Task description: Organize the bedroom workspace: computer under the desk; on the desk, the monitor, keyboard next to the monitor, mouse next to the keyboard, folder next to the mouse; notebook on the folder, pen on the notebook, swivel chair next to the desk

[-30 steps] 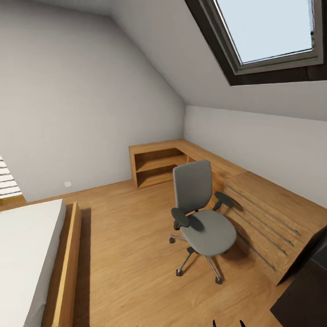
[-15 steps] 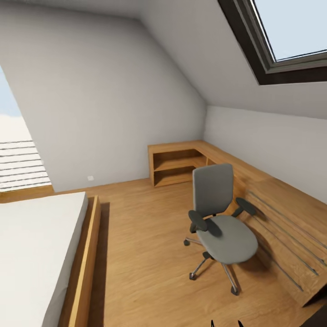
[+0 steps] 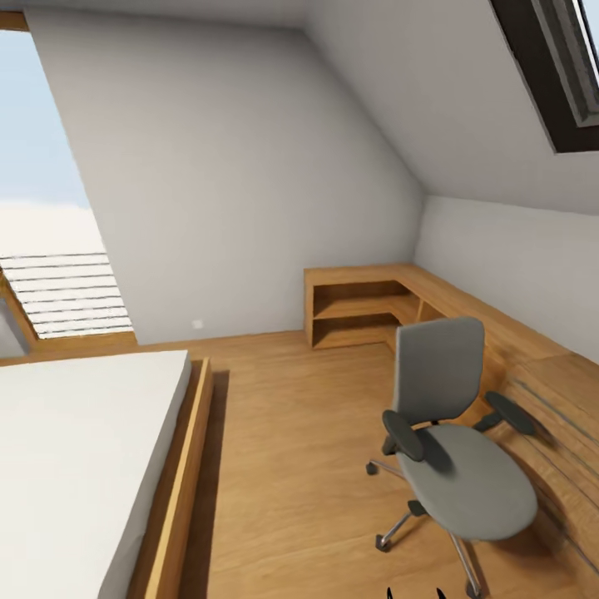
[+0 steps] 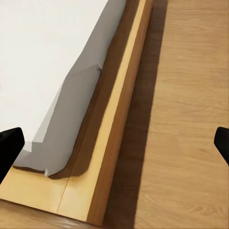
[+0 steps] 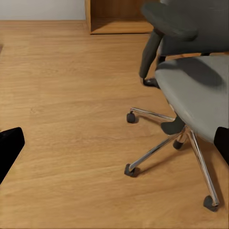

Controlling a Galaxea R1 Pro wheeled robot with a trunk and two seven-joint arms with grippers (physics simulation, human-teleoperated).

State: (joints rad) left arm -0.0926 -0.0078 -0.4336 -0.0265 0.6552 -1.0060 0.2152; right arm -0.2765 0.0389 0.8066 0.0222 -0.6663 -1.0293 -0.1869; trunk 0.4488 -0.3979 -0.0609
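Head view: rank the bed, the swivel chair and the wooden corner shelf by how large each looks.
1. Bed, largest, though it is cut off by the frame and near the camera.
2. Swivel chair.
3. Wooden corner shelf, smallest; it stands farthest away.

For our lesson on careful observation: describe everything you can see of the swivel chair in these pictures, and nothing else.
The swivel chair stands upright on the wooden floor, close to the low wooden bench along the wall. Its seat and tall, slightly tapered back look like grey fabric; two curved black armrests flank the seat. Below, chrome legs spread in a star, ending in small dark castors that rest on the floor, as the right wrist view shows. The seat is bare: nothing lies on it. Neither gripper touches it.
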